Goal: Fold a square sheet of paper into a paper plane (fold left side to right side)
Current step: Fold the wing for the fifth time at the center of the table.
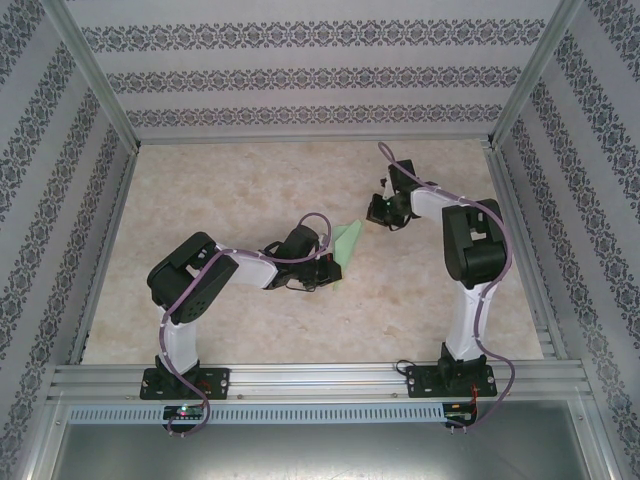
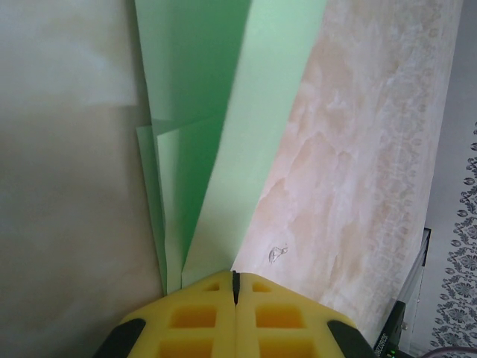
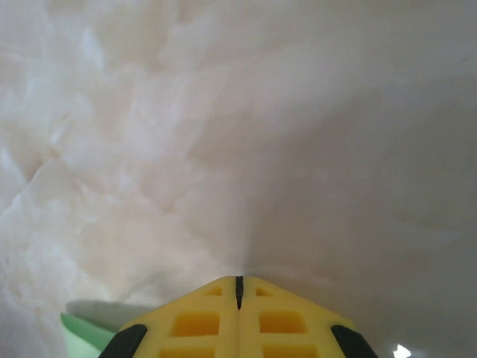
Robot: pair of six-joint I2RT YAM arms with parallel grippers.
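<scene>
The left gripper (image 2: 235, 289) has its yellow fingers pressed together, with the tips meeting the near end of the paper plane (image 2: 223, 149). The plane's pale green layered folds run straight ahead of the gripper on the marbled table (image 2: 358, 186). The right gripper (image 3: 238, 289) is likewise closed over the table, and a green corner of the plane lies just behind and left of its tips.
</scene>
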